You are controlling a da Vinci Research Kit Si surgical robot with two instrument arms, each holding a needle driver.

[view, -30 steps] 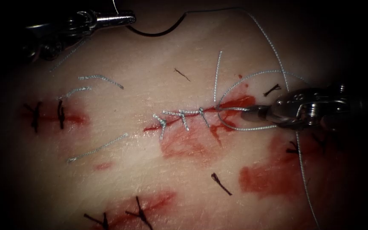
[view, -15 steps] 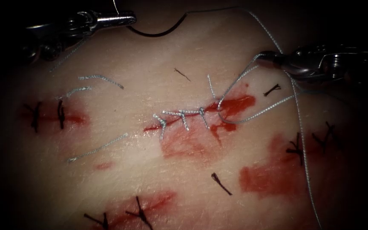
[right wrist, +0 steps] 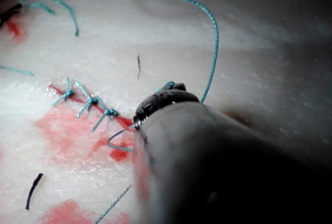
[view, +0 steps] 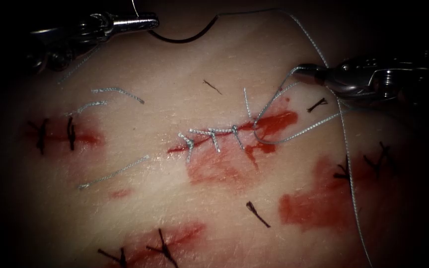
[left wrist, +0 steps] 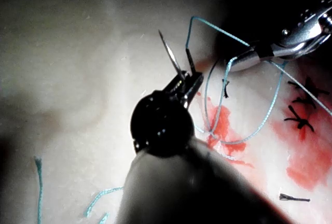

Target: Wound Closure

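Endoscope: needle (view: 182,35) beside left hand (view: 147,21)

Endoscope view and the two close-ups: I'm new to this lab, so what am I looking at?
This is suturing practice on pork belly, the tissue. The endoscope looks down on the cut, partly closed with stitches. The close-ups come from cameras near each arm's wrist. The left tool holds the curved needle near its middle, clear of the tissue. The right tool, on the cut's right side, grips the thread, which loops by the cut. Cut ends of thread and red fluid lie around.
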